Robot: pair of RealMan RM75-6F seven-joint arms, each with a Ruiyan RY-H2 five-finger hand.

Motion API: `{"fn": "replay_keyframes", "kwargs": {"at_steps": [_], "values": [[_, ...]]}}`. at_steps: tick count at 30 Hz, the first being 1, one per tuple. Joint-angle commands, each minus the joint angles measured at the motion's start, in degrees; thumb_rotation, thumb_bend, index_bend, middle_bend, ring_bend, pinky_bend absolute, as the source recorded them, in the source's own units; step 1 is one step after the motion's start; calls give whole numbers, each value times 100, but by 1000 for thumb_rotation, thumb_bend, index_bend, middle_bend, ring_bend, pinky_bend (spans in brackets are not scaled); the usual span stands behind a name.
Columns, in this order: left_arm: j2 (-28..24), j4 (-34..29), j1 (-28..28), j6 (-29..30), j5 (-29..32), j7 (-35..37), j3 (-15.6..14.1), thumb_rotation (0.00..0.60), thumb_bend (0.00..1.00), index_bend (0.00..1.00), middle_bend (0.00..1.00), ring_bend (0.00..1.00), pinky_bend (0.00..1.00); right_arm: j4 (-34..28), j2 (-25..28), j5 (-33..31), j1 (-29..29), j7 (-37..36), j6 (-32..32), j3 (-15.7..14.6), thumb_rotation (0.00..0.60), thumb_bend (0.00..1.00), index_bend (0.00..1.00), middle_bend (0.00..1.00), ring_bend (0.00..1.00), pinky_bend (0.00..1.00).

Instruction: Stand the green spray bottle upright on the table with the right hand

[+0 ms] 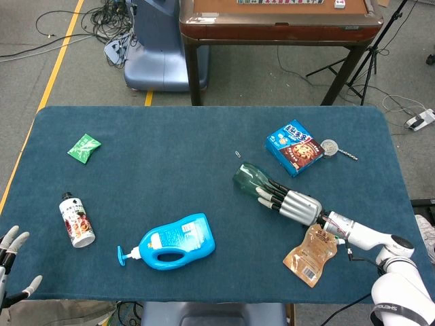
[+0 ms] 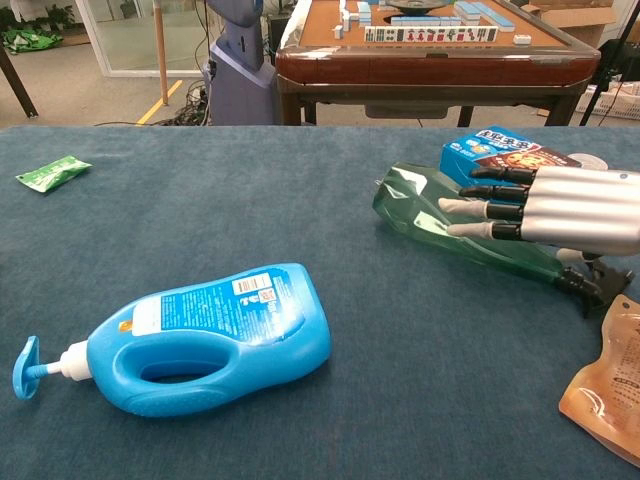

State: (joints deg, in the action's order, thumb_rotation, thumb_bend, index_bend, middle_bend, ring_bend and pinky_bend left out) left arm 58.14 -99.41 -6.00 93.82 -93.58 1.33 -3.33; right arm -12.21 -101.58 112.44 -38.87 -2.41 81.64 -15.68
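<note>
The green spray bottle (image 1: 247, 178) (image 2: 412, 204) lies on its side on the blue table, base toward the left and black nozzle (image 2: 590, 287) toward the right edge. My right hand (image 1: 291, 204) (image 2: 548, 208) lies flat along the top of its body, fingers (image 2: 478, 206) stretched out straight toward the base and touching the plastic. They are not wrapped around it. The thumb is tucked under the hand near the nozzle. My left hand (image 1: 12, 272) sits at the table's near left corner, fingers apart, holding nothing.
A blue biscuit box (image 1: 294, 147) (image 2: 495, 150) lies just beyond the bottle. A brown pouch (image 1: 311, 252) (image 2: 610, 390) lies next to the nozzle. A blue detergent bottle (image 1: 173, 241) (image 2: 200, 340), a small bottle (image 1: 77, 219) and a green packet (image 1: 83, 147) lie to the left.
</note>
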Motion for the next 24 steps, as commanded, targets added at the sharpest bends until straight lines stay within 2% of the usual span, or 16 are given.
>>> {"fn": "replay_keyframes", "kwargs": {"at_steps": [1, 13, 19, 24], "values": [[-9, 13, -8, 5, 2, 24, -9, 600, 255, 96, 0, 0, 0, 26, -141, -108, -24, 82, 50, 86, 600, 0, 0, 0, 0, 0], [-52, 81, -22, 11, 8, 178, -32, 600, 256, 96, 0, 0, 0, -302, -659, -539, -316, 436, -206, 471, 600, 0, 0, 0, 0, 0], [-57, 132, -48, 33, 49, 232, -31, 600, 255, 96, 0, 0, 0, -787, -756, -708, -475, 355, 113, 711, 600, 0, 0, 0, 0, 0], [-52, 150, -48, 37, 35, 250, -33, 600, 255, 96, 0, 0, 0, -1148, -553, -801, -519, 345, 340, 850, 600, 0, 0, 0, 0, 0]]}}
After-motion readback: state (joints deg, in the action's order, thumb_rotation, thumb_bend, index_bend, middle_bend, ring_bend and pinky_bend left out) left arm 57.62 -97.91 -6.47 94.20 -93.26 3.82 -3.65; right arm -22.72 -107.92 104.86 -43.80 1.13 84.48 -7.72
